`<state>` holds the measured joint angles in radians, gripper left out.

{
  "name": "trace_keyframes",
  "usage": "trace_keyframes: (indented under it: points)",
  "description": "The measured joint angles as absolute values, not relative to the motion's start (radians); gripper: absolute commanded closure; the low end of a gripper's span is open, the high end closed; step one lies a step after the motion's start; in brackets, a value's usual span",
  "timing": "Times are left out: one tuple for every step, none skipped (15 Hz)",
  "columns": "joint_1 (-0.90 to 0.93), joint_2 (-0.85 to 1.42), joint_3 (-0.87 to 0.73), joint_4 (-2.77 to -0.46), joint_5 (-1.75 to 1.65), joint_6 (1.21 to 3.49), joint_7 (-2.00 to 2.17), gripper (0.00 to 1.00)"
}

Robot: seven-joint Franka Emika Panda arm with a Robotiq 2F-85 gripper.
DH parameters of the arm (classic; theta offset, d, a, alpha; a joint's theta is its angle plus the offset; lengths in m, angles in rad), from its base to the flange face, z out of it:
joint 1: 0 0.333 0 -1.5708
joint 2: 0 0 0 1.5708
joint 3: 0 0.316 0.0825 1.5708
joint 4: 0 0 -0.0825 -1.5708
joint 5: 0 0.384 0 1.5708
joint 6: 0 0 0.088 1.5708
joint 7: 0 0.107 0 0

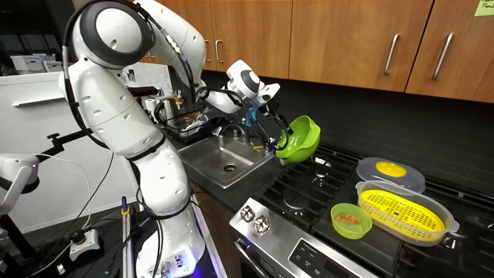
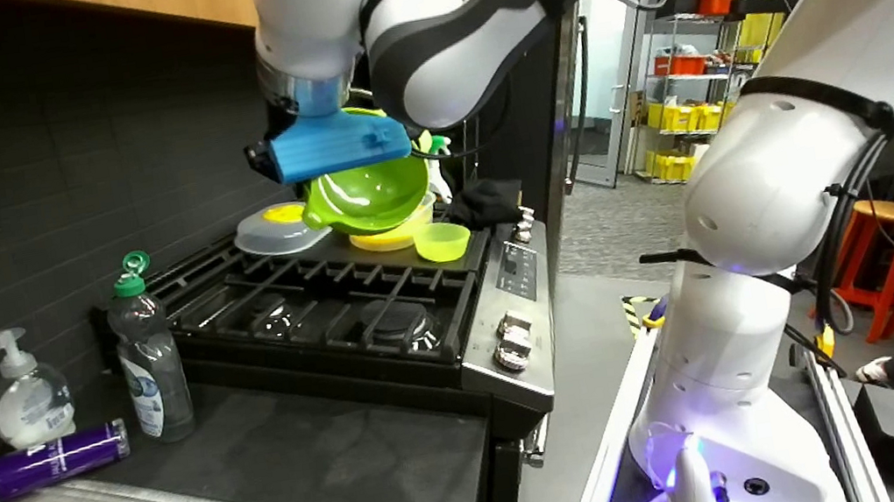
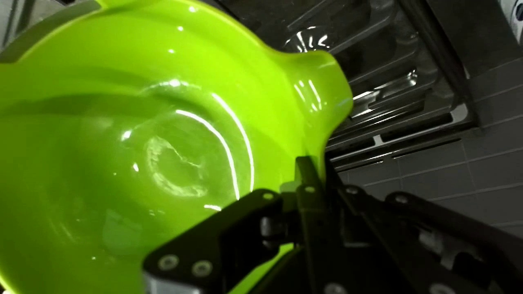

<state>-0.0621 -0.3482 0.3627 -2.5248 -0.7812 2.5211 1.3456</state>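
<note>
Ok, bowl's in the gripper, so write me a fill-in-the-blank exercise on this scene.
The gripper pinches the green mixing bowl, one finger inside it and one ____.
The perforated insert in the clear oval container is coloured ____.
The dish soap bottle has a flip cap coloured ____.
In an exterior view, the knobs left of the oven control panel number ____.

Missing words: outside; yellow; green; two.
</note>
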Motion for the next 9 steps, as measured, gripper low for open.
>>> trace_keyframes:
  points:
    - [-0.061, -0.336, 0.361, -2.525, -0.785, 2.537, 1.346, 0.99]
    - [-0.060, -0.321, 0.359, -2.525, -0.785, 2.553, 1.346, 0.99]
    - [-0.058, -0.307, 0.356, -2.525, -0.785, 2.567, 1.346, 0.99]
    - [-0.057, -0.292, 0.353, -2.524, -0.785, 2.579, 1.346, 0.99]
    - [-0.056, -0.279, 0.350, -2.524, -0.785, 2.590, 1.346, 0.99]
    - [-0.057, -0.267, 0.349, -2.523, -0.785, 2.600, 1.346, 0.99]
    - [-0.059, -0.257, 0.349, -2.522, -0.785, 2.609, 1.346, 0.99]
    - [-0.059, -0.248, 0.349, -2.521, -0.785, 2.614, 1.346, 0.99]
    - [-0.059, -0.240, 0.350, -2.517, -0.785, 2.616, 1.345, 0.99]
